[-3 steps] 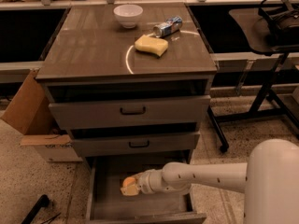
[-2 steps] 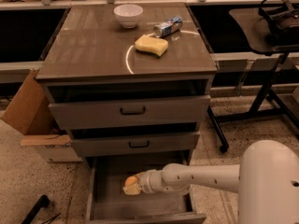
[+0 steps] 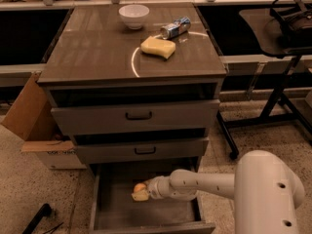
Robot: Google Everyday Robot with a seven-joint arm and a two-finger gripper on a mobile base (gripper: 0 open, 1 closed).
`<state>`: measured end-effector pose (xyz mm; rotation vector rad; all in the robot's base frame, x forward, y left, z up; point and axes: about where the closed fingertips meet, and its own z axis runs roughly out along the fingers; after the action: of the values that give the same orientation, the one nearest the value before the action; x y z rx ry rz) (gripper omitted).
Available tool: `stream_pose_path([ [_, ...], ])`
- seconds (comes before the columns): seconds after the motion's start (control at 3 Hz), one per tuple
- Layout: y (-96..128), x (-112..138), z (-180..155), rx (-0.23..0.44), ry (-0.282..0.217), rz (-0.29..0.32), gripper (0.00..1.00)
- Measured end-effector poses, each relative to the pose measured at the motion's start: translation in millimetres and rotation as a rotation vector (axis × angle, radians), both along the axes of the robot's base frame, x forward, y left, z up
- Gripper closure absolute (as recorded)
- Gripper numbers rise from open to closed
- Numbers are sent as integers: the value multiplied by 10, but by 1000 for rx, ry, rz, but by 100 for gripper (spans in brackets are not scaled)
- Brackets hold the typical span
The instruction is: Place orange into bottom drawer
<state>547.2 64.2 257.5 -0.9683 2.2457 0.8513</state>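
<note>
Pincer [image 3: 142,193] sits low inside the bottom drawer [image 3: 112,213], at lower centre of the frame, opening around the orange [image 3: 140,186]. The fruit shows between pale fingers, just above the drawer floor or touching it; which cannot be told.

Cabinet surface [image 3: 97,52], upper half of frame: carries a white bowl [image 3: 134,15], a can [image 3: 175,28] and a yellow sponge [image 3: 158,47]. None is involved.

Arm [image 3: 204,184]: reaches leftward from the lower right, passing over the drawer's right wall.

Change noted: over the last second the pincer and fruit have shifted downward, remaining over the same patch of floor. Judgement: carrying is done and the release is the step in hand; the task is nearly complete.

Edges and room: the middle drawer [image 3: 141,150] front hangs close above the wrist, so a straight lift looks tight. Bare grey floor lies open left of and in front of the fruit. Withdrawal toward the lower right, along the arm's own line, appears the freest path. A round fruit may roll once let go; the drawer walls should contain it.
</note>
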Motion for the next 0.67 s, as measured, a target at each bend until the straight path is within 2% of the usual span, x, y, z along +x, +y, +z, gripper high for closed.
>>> stream_pose_path([
  [0.67, -15, 115, -527, 2, 87, -20, 13],
])
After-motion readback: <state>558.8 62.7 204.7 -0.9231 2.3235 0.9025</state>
